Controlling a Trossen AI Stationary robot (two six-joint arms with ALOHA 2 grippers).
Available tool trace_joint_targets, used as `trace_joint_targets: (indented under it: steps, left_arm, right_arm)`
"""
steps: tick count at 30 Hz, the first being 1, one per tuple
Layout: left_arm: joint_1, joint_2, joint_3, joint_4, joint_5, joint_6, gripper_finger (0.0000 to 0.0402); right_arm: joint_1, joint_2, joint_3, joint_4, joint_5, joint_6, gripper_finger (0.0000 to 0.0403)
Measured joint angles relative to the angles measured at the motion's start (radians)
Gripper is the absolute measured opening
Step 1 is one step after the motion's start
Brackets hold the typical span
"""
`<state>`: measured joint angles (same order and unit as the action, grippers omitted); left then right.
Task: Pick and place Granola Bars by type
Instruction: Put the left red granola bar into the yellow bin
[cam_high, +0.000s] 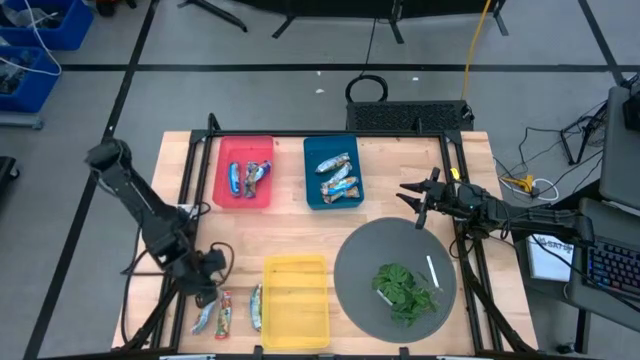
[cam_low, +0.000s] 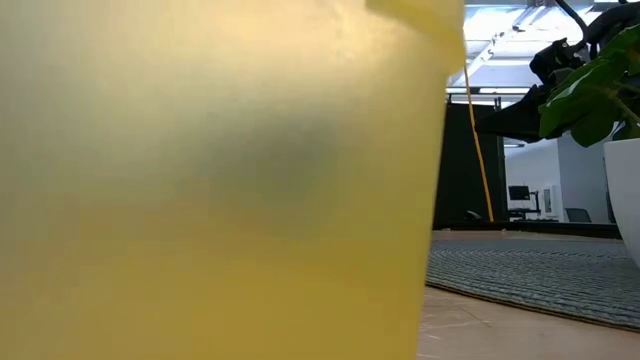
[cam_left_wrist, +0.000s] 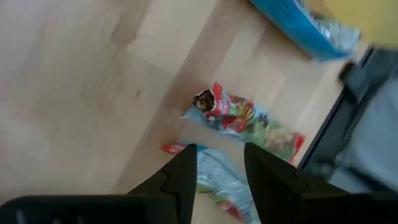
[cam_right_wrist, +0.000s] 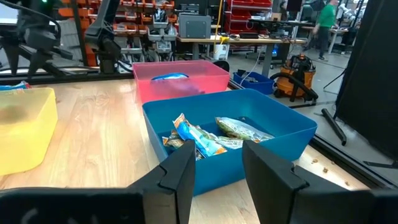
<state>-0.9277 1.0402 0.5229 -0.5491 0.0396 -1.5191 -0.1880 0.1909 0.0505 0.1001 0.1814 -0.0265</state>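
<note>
Three granola bars lie flat on the wood near the table's near-left corner: a silver-and-red one (cam_high: 205, 318), a red one (cam_high: 225, 314) and a bluish one (cam_high: 256, 306). My left gripper (cam_high: 207, 283) hovers over them, open. In the left wrist view its fingers (cam_left_wrist: 221, 152) stand on either side of the silver-and-red bar (cam_left_wrist: 214, 180), with the red bar (cam_left_wrist: 245, 121) just beyond. The red bin (cam_high: 225, 150) and the blue bin (cam_high: 312, 172) hold more bars. My right gripper (cam_high: 413, 200) waits open beside the blue bin (cam_right_wrist: 273, 127).
A yellow bin (cam_high: 296, 268) sits right of the loose bars; its wall (cam_low: 200, 180) fills the low view. A round grey mat (cam_high: 360, 260) carries a green leafy bunch (cam_high: 405, 290) and a thin white stick (cam_high: 432, 270). Black frame rails run along both table sides.
</note>
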Motion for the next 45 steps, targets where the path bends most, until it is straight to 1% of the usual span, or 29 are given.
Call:
trace_joint_targets:
  steps: [2,5,8,10,12,17,20,23,26,35,39,41,42,43,45]
  left_arm:
    - [-0.028,0.017,0.008,-0.001,-0.043,-0.109,0.0136]
    - [-0.045,0.047,0.027,0.000,-0.047,-0.251,0.0136]
    - [-0.062,0.075,0.042,0.001,-0.015,-0.346,0.0136]
    - [-0.064,0.090,0.050,-0.001,0.035,-0.405,0.0136]
    - [-0.064,0.103,0.055,0.001,0.062,-0.454,0.0136]
    - [-0.063,0.127,0.056,0.003,0.066,-0.528,0.0136]
    - [-0.064,0.145,0.056,0.017,0.079,-0.553,0.0136]
    - [-0.064,0.175,0.056,0.019,0.125,-0.569,0.0136]
    - [-0.064,0.209,0.056,0.019,0.145,-0.567,0.0136]
    - [-0.063,0.273,0.056,0.021,0.086,-0.544,0.0136]
    - [-0.063,0.282,0.056,0.021,0.081,-0.526,0.0134]
    - [-0.063,0.282,0.056,0.031,0.083,-0.492,0.0120]
    - [-0.063,0.282,0.056,0.035,0.079,-0.481,0.0106]
    - [-0.064,0.282,0.056,0.035,0.072,-0.473,0.0086]
    - [-0.063,0.282,0.056,0.031,0.055,-0.450,0.0032]
  right_arm:
    - [0.000,0.000,0.000,0.000,0.000,0.000,0.0126]
    - [0.000,0.000,0.000,0.000,0.000,0.000,0.0125]
    - [0.000,0.000,0.000,0.000,0.000,0.000,0.0126]
    - [0.000,0.000,0.000,0.000,0.000,0.000,0.0126]
    - [0.000,0.000,0.000,0.000,0.000,0.000,0.0125]
    - [0.000,0.000,0.000,0.000,0.000,0.000,0.0125]
    - [0.000,0.000,0.000,0.000,0.000,0.000,0.0125]
    - [0.000,0.000,0.000,0.000,0.000,0.000,0.0125]
    - [0.000,0.000,0.000,0.000,0.000,0.000,0.0126]
    - [0.000,0.000,0.000,0.000,0.000,0.000,0.0125]
    - [0.000,0.000,0.000,0.000,0.000,0.000,0.0126]
    - [0.000,0.000,0.000,0.000,0.000,0.000,0.0125]
    - [0.000,0.000,0.000,0.000,0.000,0.000,0.0125]
    - [0.000,0.000,0.000,0.000,0.000,0.000,0.0125]
    - [0.000,0.000,0.000,0.000,0.000,0.000,0.0126]
